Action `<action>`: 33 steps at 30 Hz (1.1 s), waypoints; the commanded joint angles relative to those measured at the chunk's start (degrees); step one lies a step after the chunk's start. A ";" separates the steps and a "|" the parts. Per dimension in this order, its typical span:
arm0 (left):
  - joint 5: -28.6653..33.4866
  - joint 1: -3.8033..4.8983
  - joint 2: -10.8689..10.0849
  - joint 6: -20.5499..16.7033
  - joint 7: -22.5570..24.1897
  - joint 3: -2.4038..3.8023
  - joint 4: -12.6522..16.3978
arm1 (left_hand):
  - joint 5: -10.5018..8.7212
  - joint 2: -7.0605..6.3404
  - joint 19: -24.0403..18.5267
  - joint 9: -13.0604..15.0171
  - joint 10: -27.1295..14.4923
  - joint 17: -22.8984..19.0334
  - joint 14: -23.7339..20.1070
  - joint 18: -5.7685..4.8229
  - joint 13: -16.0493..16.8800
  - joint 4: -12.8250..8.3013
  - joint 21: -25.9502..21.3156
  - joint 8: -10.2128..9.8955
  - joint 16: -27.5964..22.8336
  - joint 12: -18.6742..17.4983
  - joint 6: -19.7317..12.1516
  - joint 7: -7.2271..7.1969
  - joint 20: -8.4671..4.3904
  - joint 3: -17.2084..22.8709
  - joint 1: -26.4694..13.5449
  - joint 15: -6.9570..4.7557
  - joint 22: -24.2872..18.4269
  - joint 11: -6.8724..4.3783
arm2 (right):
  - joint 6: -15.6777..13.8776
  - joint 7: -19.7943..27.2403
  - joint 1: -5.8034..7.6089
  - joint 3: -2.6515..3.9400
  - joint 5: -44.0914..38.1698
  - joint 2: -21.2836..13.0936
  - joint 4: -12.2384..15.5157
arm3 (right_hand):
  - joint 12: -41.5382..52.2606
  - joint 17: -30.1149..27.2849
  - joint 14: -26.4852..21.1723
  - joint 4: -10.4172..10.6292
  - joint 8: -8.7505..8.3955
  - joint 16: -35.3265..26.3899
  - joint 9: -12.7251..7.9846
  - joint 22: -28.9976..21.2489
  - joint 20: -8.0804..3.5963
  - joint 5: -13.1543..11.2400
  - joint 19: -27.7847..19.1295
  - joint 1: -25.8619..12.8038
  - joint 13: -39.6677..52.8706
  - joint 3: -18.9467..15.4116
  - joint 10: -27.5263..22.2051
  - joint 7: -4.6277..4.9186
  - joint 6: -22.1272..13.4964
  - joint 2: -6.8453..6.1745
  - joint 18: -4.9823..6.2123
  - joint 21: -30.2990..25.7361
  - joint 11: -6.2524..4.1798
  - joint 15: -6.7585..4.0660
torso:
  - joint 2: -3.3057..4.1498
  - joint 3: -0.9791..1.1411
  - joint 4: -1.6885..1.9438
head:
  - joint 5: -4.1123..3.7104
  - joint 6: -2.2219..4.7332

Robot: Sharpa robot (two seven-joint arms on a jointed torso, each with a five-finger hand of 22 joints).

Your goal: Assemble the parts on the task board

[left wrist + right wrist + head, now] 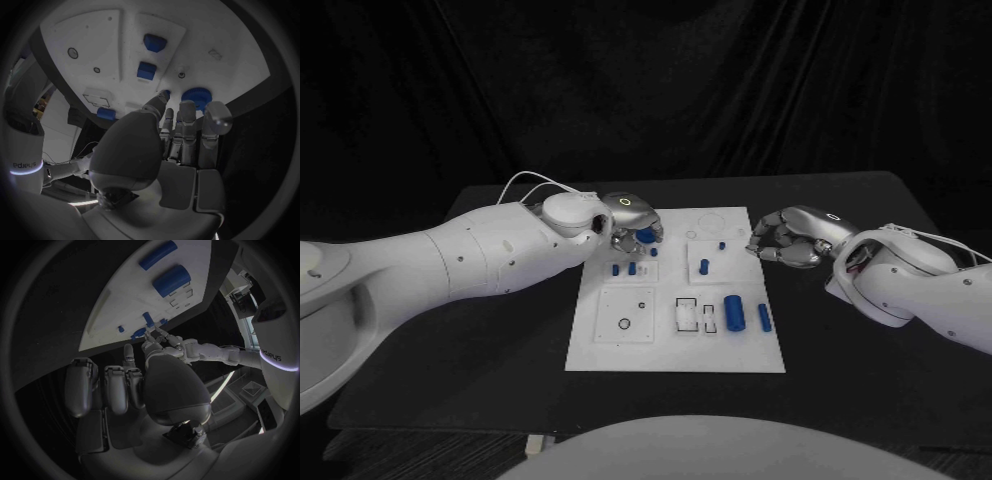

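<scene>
black table [473,340], white task board [678,355], left hand [629,232] over round blue part [646,237], right hand [790,238] curled empty

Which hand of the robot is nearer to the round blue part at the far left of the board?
Left. The left hand is right over the round blue part, its fingers at it. The right hand hangs beyond the white board's right edge.
</scene>
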 commanded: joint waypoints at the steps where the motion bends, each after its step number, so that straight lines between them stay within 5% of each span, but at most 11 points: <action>1: -0.62 -0.16 0.33 -0.02 0.83 0.05 -0.22 | 0.28 0.23 0.23 -0.26 0.94 -0.33 -0.56 -0.89 -0.23 -0.12 -0.31 0.06 0.39 0.27 0.66 0.01 -0.06 0.40 -0.49 -0.08 6.71 0.08 | -0.18 -0.35 -0.12 0.03 -0.03 0.00 -0.02 | 0.20 8.21 4.54 -0.05 -0.30 -0.17 -0.09 11.44 0.49 0.05 1.33 0.63 15.10 0.28 6.01 -0.07 0.49 -0.02 0.50 -0.15 0.24 0.38 | -0.11 0.03 0.03 | -0.05 0.00; 21: -0.62 -1.66 2.77 0.43 1.45 0.06 -2.54 | -0.08 -0.17 1.00 -2.28 8.67 -1.46 -0.66 -1.07 -1.87 0.35 0.16 0.28 2.75 0.16 2.19 0.08 -0.13 2.67 -1.40 0.05 6.99 0.36 | 0.09 -0.49 -0.12 0.03 0.19 0.04 -0.05 | 0.20 8.02 4.51 -0.11 -0.29 -0.24 -0.13 11.41 0.47 0.24 1.29 0.77 15.10 0.38 6.01 -0.09 0.57 -0.02 0.53 -0.26 0.23 0.37 | -0.06 0.01 0.03 | -0.10 0.00; 33: -0.62 -2.32 3.38 -0.49 0.94 0.06 -4.14 | 0.28 -0.38 1.97 -2.48 9.94 -0.45 1.11 -1.28 -2.93 0.34 1.46 1.12 4.61 -1.39 4.50 0.70 -0.25 4.27 -1.18 0.02 7.30 0.36 | 0.34 -0.47 -0.16 0.03 0.70 -0.06 -0.06 | 0.20 7.91 4.48 -0.19 -0.28 -0.29 -0.15 11.41 0.47 0.35 1.28 0.91 15.10 0.46 6.01 -0.10 0.63 -0.02 0.53 -0.27 0.22 0.36 | -0.06 0.02 0.02 | -0.16 0.00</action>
